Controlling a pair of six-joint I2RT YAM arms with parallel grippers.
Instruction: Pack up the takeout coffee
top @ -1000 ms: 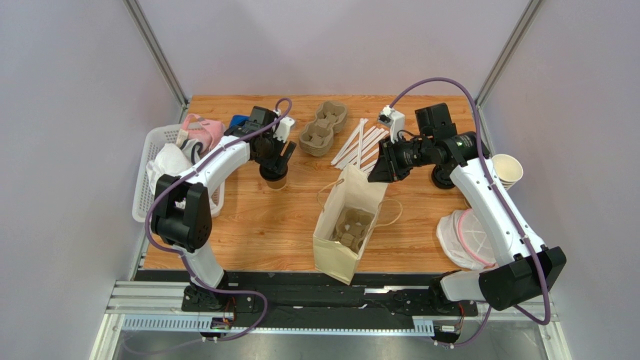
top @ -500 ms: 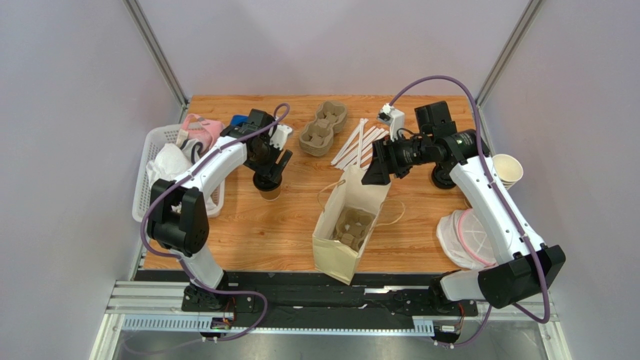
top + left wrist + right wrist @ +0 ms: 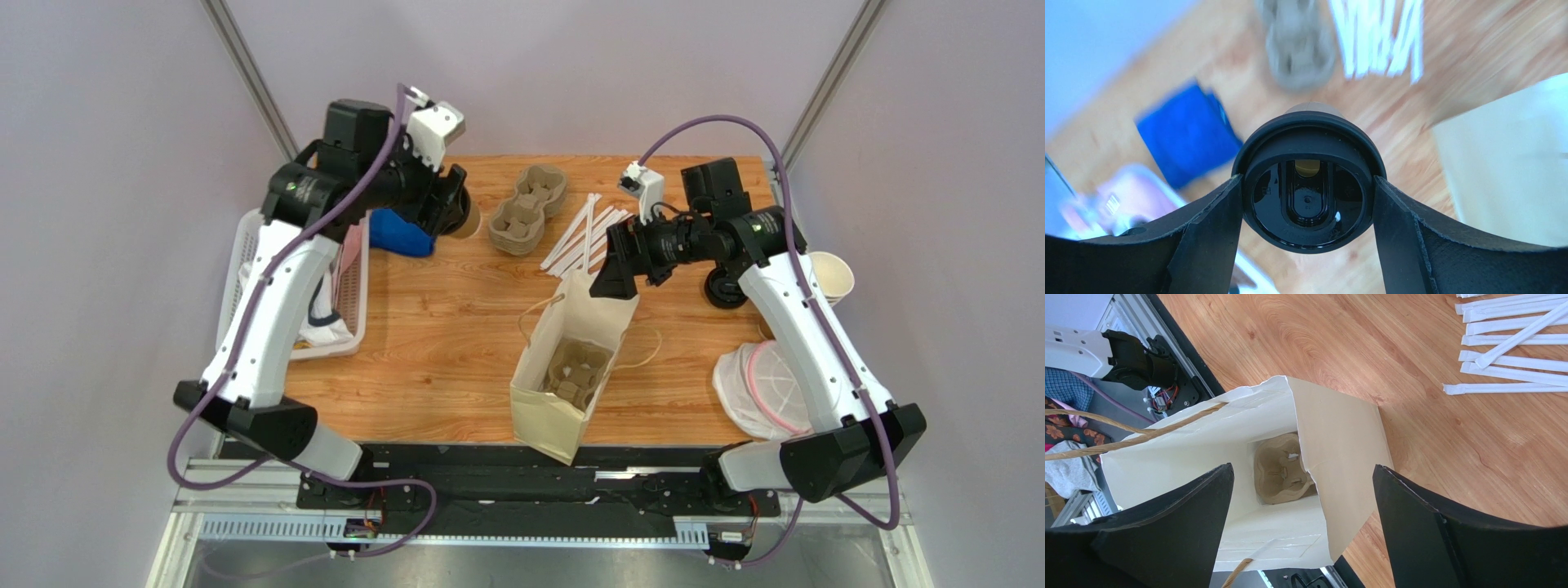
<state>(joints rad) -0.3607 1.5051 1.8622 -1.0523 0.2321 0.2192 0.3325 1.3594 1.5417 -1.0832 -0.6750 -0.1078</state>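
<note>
Progress, as we judged it, stood near the middle. The takeout coffee [image 3: 465,218] was in our left gripper [image 3: 1309,205], whose two fingers pressed against opposite sides of the black lid, with the tan cup showing just beyond it. We held it raised over the far left part of the table [image 3: 429,355], above a blue object [image 3: 399,233] and near the spare pulp carrier [image 3: 525,208]. It was well apart from the paper bag [image 3: 546,410], which stood upright near the middle of the table with its mouth open and a cup carrier [image 3: 577,368] seated at the bottom. Our right gripper [image 3: 1303,471] hovered at the bag's far rim with its jaws spread wide and nothing between them, and its wrist view looked straight down into the bag. What was left, in our reckoning, was to carry the coffee across, lower it through the mouth into a carrier pocket, and let go.

Room for the crossing looked fair. Between cup and bag lay bare wood, with the wrapped straws [image 3: 586,233] off to the far side of that path. The tight spot was the bag itself: a narrow mouth, soft walls, a twine handle drooping at the rim, and our right gripper close over one edge. On the left, the white basket [image 3: 239,294] sat at the table edge, away from the likely route.
</note>
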